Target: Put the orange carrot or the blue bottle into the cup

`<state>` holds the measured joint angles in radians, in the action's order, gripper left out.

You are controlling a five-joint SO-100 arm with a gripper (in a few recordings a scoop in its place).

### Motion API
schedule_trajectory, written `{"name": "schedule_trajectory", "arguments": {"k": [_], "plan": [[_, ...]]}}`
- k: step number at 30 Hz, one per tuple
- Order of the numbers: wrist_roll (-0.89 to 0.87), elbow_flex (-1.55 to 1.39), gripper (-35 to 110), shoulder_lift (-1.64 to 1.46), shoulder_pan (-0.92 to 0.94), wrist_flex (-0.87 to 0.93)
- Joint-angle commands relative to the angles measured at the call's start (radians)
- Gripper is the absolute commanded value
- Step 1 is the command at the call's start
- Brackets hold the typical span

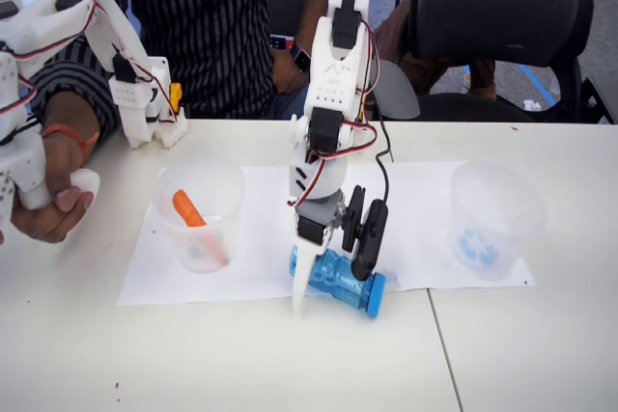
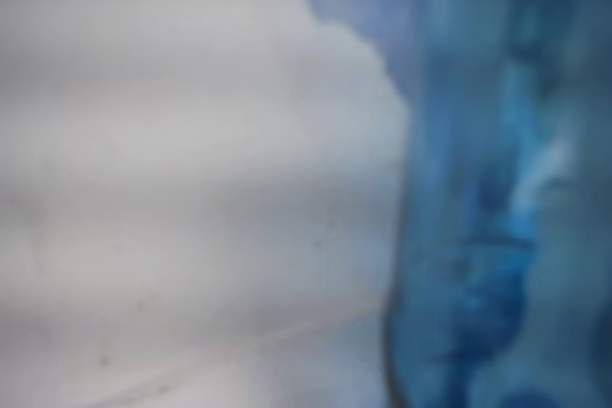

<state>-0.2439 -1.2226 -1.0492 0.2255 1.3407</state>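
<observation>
Grasp step: the white two-finger gripper (image 1: 333, 282) stands open astride the ribbed translucent blue bottle (image 1: 340, 282), which lies near-centre on the table; next close, lift, carry right to the frosted clear cup (image 1: 494, 221)

White table (image 1: 502, 354) with a seam at right; white paper sheet (image 1: 261, 267) flat on it, carrying two clear cups (image 1: 200, 214) (image 1: 494, 219) and the blue bottle (image 1: 340, 280) lying sideways.

Two clear cups: cup (image 1: 494, 221) (blue patch), other cup (image 1: 201, 214); one orange carrot (image 1: 189, 209); one blue bottle (image 1: 343, 282).
</observation>
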Motion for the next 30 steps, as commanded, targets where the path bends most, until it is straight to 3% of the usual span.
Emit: {"name": "schedule_trajectory", "arguments": {"k": [1, 13, 30], "plan": [[-0.015, 0.089, 48, -0.051, 0.009, 0.018], [-0.014, 0.100, 16, -0.051, 0.021, 0.018], [-0.015, 0.087, 15, -0.161, 0.008, 0.020]]}}
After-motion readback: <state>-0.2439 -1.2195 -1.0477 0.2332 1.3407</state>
